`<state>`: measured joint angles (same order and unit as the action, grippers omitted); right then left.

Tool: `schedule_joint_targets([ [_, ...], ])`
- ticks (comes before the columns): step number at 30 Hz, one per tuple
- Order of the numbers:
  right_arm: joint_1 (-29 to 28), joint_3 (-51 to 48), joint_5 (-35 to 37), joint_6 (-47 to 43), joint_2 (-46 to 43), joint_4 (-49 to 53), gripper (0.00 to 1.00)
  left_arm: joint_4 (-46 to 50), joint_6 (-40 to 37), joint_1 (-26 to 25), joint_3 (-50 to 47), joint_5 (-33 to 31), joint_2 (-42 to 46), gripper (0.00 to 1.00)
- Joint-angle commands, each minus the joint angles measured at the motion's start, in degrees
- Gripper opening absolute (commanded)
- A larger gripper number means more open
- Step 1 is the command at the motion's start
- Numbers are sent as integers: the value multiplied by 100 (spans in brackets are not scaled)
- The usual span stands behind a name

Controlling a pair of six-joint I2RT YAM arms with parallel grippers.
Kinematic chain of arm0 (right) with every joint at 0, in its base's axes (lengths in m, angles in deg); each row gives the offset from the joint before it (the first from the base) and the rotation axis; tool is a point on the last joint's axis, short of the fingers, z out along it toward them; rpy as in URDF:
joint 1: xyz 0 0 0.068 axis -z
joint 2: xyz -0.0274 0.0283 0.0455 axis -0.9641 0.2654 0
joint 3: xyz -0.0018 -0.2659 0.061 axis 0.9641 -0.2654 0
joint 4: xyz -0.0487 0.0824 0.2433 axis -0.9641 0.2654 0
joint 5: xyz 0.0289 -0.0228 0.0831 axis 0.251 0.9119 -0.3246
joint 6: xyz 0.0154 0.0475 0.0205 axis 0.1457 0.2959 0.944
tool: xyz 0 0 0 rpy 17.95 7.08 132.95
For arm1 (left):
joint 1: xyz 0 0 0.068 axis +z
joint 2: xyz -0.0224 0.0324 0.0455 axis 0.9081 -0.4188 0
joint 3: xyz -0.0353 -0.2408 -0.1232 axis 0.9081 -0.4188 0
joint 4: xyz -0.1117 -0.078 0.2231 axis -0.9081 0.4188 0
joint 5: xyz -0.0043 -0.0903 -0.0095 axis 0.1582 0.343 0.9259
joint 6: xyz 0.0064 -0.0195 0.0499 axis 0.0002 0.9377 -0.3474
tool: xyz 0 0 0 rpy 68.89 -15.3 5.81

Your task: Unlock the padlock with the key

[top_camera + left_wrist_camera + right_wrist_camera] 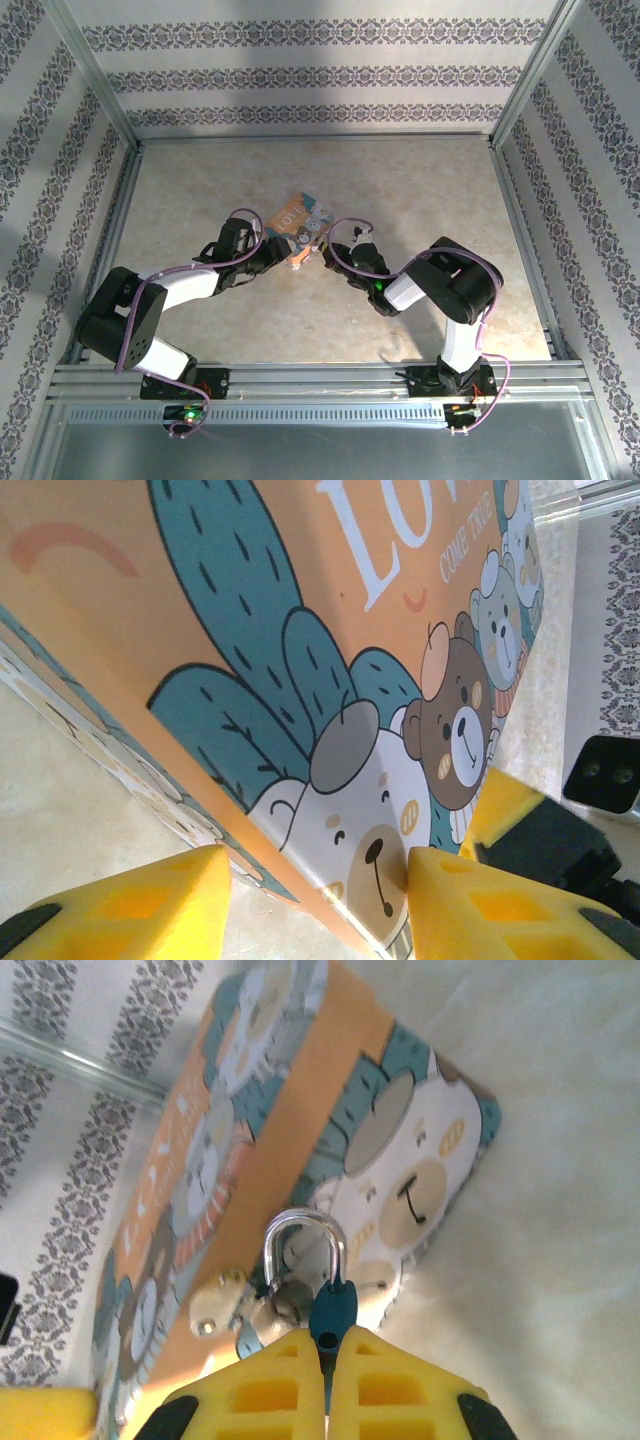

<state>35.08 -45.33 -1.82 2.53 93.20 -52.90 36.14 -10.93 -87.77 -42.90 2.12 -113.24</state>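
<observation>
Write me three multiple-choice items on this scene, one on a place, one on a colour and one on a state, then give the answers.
1. Where is the small silver metal padlock?
A. lying flat on the table
B. against the side of the orange rectangular box with cartoon bears
C. on the back wall

2. What colour is the head of the thin metal key?
A. red
B. yellow
C. blue

3. What state is the right claw in?
A. shut on the key
B. wide open
C. shut on the box

Answers:
1 B, the padlock's shackle loops up against the box's side in the right wrist view.
2 C, a blue head sticks up from the claw.
3 A, its jaws meet around the key's head.
</observation>
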Motion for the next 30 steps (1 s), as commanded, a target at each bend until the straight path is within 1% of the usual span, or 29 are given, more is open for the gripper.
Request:
schedule_joint_targets([
  [1,54,208,169,103,3,-331,0,532,-115,-105,-81,0,-54,49],
  [4,76,244,193,66,-17,-268,0,506,-107,-103,-104,-4,-12,50],
  [8,118,102,263,-35,-176,-163,0,586,-122,-108,-90,-52,179,53],
  [13,169,-92,318,-268,-519,88,0,950,-279,-97,19,-216,565,58],
  [18,255,-277,325,-588,-1031,525,0,1407,-468,-66,69,-461,1133,64],
  [20,292,-317,262,-787,-1305,829,0,1602,-570,-33,76,-586,1402,66],
  [24,399,-290,128,-1247,-1985,1759,0,2148,-875,59,113,-903,1941,72],
  [30,654,-223,-144,-1801,-3071,3076,0,2735,-1174,314,60,-1241,2690,79],
])
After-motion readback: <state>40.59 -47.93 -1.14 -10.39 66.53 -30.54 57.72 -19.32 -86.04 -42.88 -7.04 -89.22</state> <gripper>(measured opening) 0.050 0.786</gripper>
